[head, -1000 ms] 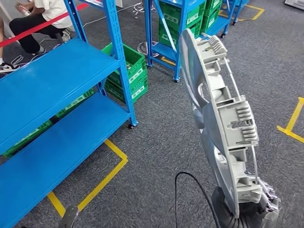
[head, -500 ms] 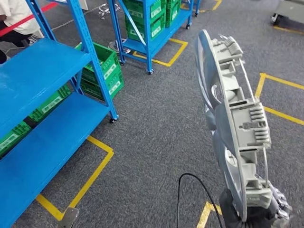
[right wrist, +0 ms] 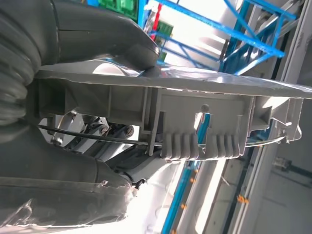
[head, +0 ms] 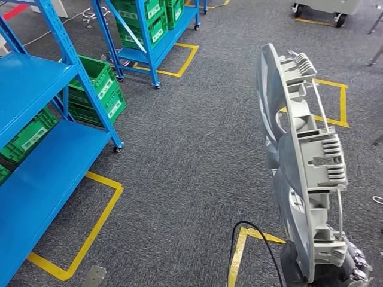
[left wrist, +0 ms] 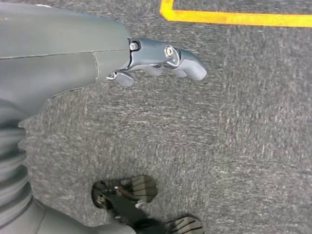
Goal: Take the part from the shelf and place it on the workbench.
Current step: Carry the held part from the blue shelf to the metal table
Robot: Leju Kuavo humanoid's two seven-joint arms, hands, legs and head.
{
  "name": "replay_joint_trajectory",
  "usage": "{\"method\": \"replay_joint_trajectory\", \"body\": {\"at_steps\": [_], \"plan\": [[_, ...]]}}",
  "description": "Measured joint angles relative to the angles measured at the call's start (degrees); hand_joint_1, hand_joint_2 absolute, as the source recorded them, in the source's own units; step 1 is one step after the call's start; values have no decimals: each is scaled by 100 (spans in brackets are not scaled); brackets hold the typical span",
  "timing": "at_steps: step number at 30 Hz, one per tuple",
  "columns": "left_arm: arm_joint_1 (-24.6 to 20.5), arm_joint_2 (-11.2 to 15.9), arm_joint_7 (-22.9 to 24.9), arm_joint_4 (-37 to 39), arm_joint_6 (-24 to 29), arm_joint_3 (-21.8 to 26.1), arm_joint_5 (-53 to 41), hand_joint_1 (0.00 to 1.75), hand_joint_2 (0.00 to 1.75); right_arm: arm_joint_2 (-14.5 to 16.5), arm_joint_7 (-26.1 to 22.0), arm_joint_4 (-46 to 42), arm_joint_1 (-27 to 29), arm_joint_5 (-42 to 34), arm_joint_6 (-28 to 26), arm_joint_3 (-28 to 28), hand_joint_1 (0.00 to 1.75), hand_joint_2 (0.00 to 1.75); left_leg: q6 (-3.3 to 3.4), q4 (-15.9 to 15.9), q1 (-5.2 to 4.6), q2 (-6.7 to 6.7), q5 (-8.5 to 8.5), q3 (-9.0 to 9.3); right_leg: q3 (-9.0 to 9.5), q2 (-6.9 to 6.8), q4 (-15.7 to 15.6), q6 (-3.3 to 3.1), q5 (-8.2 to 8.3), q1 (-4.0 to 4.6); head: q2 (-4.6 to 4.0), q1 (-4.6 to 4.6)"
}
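The right hand (head: 332, 269) is gripping the grey part (head: 303, 161) by its lower end, the part rising upright above it. The left hand (left wrist: 162, 56) is hanging over the carpet (left wrist: 239, 146), fingers spread, holding nothing.

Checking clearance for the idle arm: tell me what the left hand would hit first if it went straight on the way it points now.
Probably the grey carpet floor. The left hand hangs empty, fingers loosely extended, with nothing visible between its fingertips and the carpet. A yellow tape line lies off to one side. Depth is hard to judge.
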Motion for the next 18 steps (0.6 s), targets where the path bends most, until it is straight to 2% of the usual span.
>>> {"method": "replay_joint_trajectory", "body": {"at_steps": [1, 2, 3, 4, 5, 6, 7, 8, 9, 10, 11, 13, 14, 15, 17, 18], "plan": [[0, 1, 2, 0, -2, -1, 1, 0, 175, 1, -1, -4, 15, -4, -1, -4, 175, 175, 2, -120, -10, 8, -11, 47, -12, 57, -49, 39, 81, -2, 0, -9], [1, -3, 0, 1, -15, -3, -3, 0, 175, 1, -2, -7, 28, -7, -3, -7, 175, 175, 9, -129, -8, 69, 46, 9, -27, 110, -105, 78, 159, -11, 0, -10], [-2, -5, -18, 1, -53, -10, -11, 0, 175, 2, -2, -11, 41, -10, -6, -13, 175, 175, 43, -162, -3, 133, 83, -31, -71, 80, -118, 103, 171, -9, 0, -13], [0, -3, -54, 2, -107, -23, -32, 0, 175, 2, -2, -15, 51, -13, -9, -20, 175, 175, 80, -190, 4, 198, 109, -77, -140, -26, -49, 122, 83, 2, 0, 1], [13, 2, -107, 2, -165, -41, -69, 0, 175, 2, -3, -19, 61, -12, -11, -32, 175, 175, 112, -215, 16, 267, 130, -123, -236, -179, 141, 135, -106, 12, -1, 23], [35, 13, -167, 2, -211, -63, -117, 0, 175, 2, -4, -21, 72, -8, -12, -44, 175, 175, 130, -224, 15, 333, 132, -159, -348, -358, 464, 147, -372, 18, 0, 35], [65, 22, -217, 2, -233, -83, -168, 0, 175, 2, -6, -23, 83, -1, -12, -57, 175, 175, 140, -225, 13, 406, 145, -183, -458, -467, 868, 171, -617, 13, -1, 50], [95, 30, -251, 2, -239, -100, -211, 0, 175, 2, -7, -25, 98, 9, -12, -70, 175, 175, 137, -224, 13, 490, 166, -196, -543, -522, 1257, 194, -770, 2, -1, 58], [118, 33, -272, 3, -241, -114, -237, 0, 175, 2, -7, -28, 113, 19, -12, -84, 175, 175, 133, -223, 15, 569, 185, -200, -552, -549, 1512, 217, -819, -12, -1, 62], [132, 36, -285, 4, -243, -125, -249, 0, 175, 2, -7, -31, 127, 26, -12, -95, 175, 175, 125, -222, 18, 638, 201, -201, -451, -566, 1539, 234, -779, -25, -1, 67], [138, 36, -293, 5, -245, -133, -252, 0, 175, 2, -7, -37, 141, 33, -12, -105, 175, 175, 112, -220, 25, 697, 210, -197, -216, -594, 1305, 247, -689, -35, -1, 69], [139, 41, -308, 7, -256, -147, -270, 0, 175, 2, -6, -46, 165, 39, -12, -120, 175, 175, 64, -212, 33, 787, 209, -175, 421, -712, 476, 244, -602, -27, -1, 72], [139, 48, -313, 7, -266, -156, -285, 0, 175, 2, -7, -52, 183, 44, -12, -129, 175, 175, 27, -205, 33, 820, 199, -158, 642, -760, 169, 212, -609, -9, -1, 70], [140, 55, -317, 8, -277, -167, -304, 0, 175, 2, -7, -58, 198, 49, -12, -138, 175, 175, -17, -194, 31, 845, 189, -143, 758, -787, 10, 159, -663, 12, -1, 77], [133, 65, -319, 10, -293, -189, -328, 0, 175, 2, -7, -79, 225, 62, -12, -152, 175, 175, -112, -194, 35, 898, 152, -101, 773, -736, -31, 31, -753, 42, -1, 87], [125, 68, -319, 11, -296, -200, -339, 0, 175, 3, -5, -91, 237, 68, -12, -156, 175, 175, -154, -175, 44, 878, 130, -87, 805, -697, -57, -21, -790, 37, 0, 90]]}}
